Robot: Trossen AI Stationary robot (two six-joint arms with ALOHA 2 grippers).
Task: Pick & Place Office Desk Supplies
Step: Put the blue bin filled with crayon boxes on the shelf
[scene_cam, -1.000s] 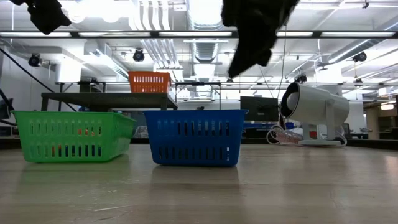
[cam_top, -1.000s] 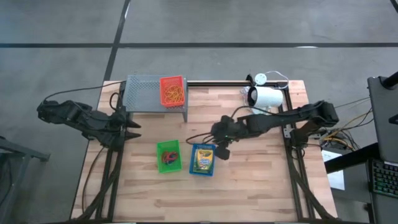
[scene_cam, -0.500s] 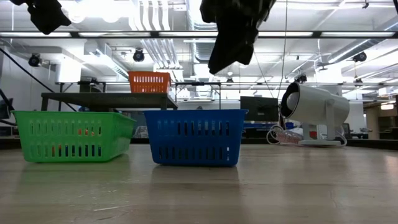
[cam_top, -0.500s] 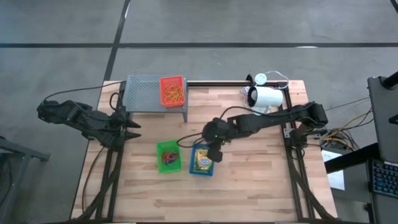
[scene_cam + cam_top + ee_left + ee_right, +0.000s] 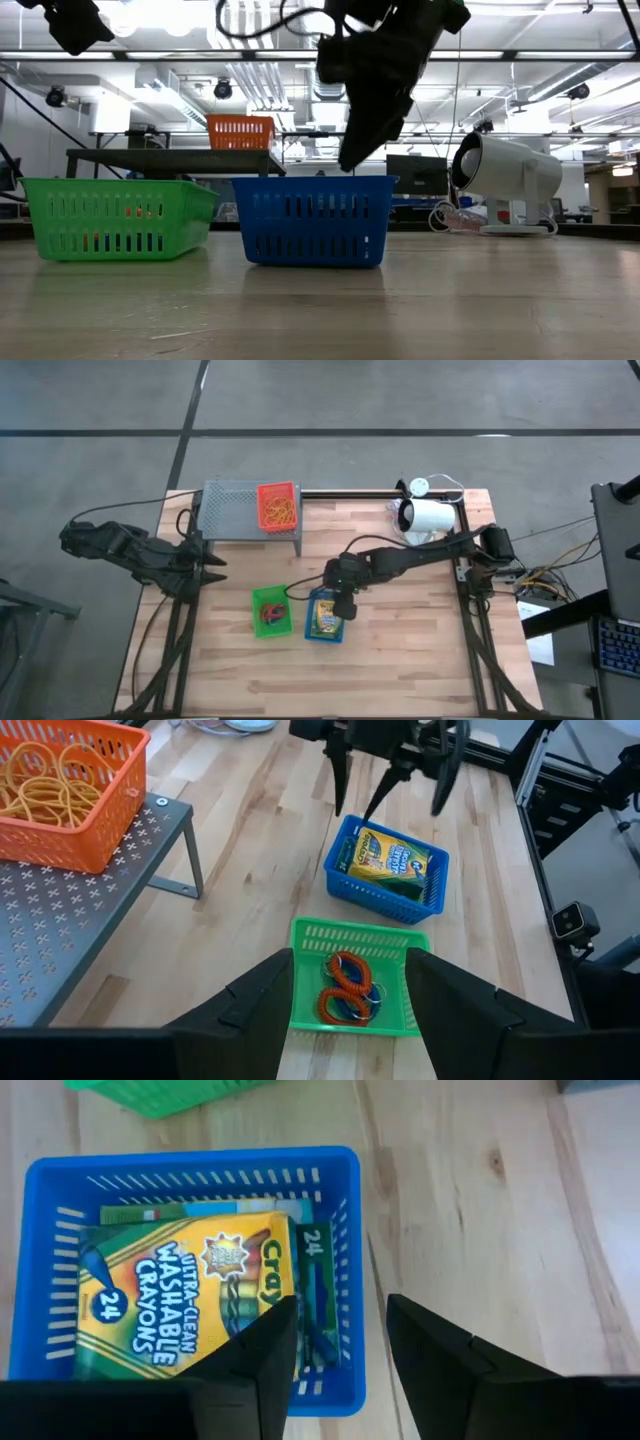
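The left tool [image 5: 212, 565] is held at the left edge of the wooden tabletop [image 5: 400, 650], its fingers spread apart and nothing between them. Just beside it, a grey perforated rack [image 5: 230, 510] is seen along the far edge, and an orange basket [image 5: 277, 506] of thin orange rubber bands [image 5: 45, 782] is carried on it. Nearer the front, a green basket [image 5: 268, 611] holding red and blue elastic loops [image 5: 347, 988] is set on the tabletop. Just beside it on the right, a blue basket [image 5: 325, 617] is filled with crayon boxes [image 5: 185, 1310]. The right tool [image 5: 343, 603] is poised over the blue basket, fingers parted and empty. A white cylindrical device [image 5: 430, 517] is placed at the far right corner.
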